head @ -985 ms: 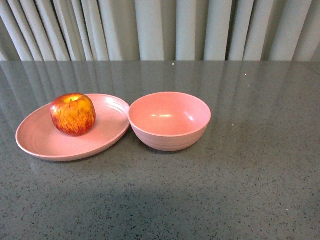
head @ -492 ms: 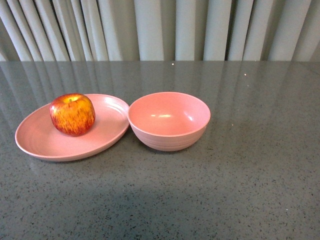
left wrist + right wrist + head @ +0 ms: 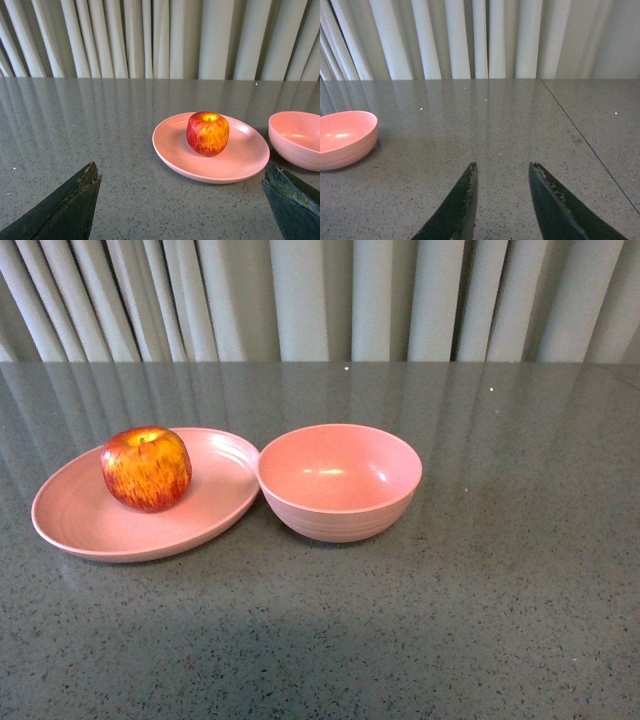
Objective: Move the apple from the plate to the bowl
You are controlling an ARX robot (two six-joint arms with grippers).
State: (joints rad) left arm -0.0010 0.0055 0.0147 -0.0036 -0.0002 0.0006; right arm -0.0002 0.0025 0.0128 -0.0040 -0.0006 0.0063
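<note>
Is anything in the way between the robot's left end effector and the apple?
In the left wrist view, only bare table and the near rim of the plate lie between the open left end effector and the apple.

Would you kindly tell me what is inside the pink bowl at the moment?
Nothing visible: the bowl shows only its bare pink inside in the front view. The lower part of its near inner wall is hidden behind its rim. The apple sits on the plate.

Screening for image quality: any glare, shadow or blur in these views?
Front view: sharp; curtain reflections streak the table, a highlight sits inside the bowl, soft shadow darkens the near edge. Left wrist view: plate glints beside the apple. Right wrist view: right hand reads dark.
</note>
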